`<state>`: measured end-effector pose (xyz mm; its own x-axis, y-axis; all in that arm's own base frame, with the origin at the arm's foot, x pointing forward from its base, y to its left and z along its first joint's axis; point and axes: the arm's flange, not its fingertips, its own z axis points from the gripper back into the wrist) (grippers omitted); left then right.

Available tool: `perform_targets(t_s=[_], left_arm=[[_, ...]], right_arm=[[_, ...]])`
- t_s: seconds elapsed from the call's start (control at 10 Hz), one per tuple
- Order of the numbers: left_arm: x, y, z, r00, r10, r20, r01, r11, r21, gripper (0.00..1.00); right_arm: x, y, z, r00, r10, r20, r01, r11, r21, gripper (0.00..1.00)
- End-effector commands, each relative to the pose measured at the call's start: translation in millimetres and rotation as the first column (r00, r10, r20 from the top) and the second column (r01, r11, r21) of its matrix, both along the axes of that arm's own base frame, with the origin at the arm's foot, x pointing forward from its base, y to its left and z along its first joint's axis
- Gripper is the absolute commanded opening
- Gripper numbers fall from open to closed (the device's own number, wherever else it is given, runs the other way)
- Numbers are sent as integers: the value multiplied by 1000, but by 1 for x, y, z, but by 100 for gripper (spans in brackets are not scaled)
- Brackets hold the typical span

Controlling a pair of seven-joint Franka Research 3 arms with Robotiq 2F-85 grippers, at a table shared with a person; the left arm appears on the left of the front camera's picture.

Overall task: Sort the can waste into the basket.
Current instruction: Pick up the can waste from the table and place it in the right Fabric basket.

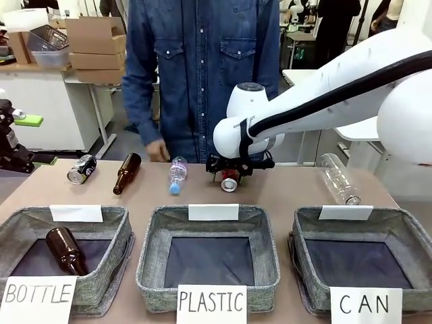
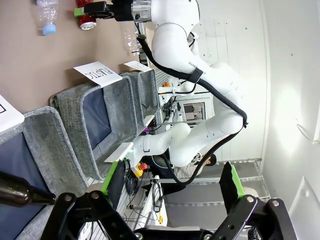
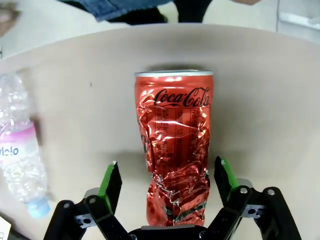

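The dented red can (image 1: 229, 181) lies on the table's far middle, its length running away from the right wrist camera (image 3: 175, 145). My right gripper (image 1: 233, 170) is lowered over it, open, with a green-padded finger on each side (image 3: 167, 185) and a gap showing between each pad and the can. A black-and-silver can (image 1: 81, 169) lies at the far left. The grey CAN basket (image 1: 405, 219) stands at the front right with nothing in it. My left gripper (image 2: 172, 180) is open and holds nothing, parked at the table's left edge (image 1: 13, 145).
A brown bottle (image 1: 126, 172) and a small clear bottle (image 1: 177, 174) lie left of the red can. A large clear bottle (image 1: 337, 179) lies behind the CAN basket. The PLASTIC basket (image 1: 152, 263) holds nothing; the BOTTLE basket (image 1: 108, 270) holds a brown bottle (image 1: 66, 251). A person's hand (image 1: 158, 150) rests at the far edge.
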<state>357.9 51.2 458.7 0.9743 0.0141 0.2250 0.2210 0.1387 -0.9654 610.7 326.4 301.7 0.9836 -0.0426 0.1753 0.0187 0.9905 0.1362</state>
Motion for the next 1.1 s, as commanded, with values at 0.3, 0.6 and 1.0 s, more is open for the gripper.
perform_targets(t_s=[0.3,0.6,1.0], left_arm=[[-1,-1,2,1000,-6,24,7,1000,-14,100],[-1,-1,2,1000,-6,24,7,1000,-14,100],[-1,-1,2,1000,-6,24,7,1000,-14,100]], right_arm=[[2,4,1,999,-31,14,32,997,-72,0],[3,-2,-2,999,-36,1,36,996,-76,0],[-21,-46,21,985,161,-64,-159,987,38,0]])
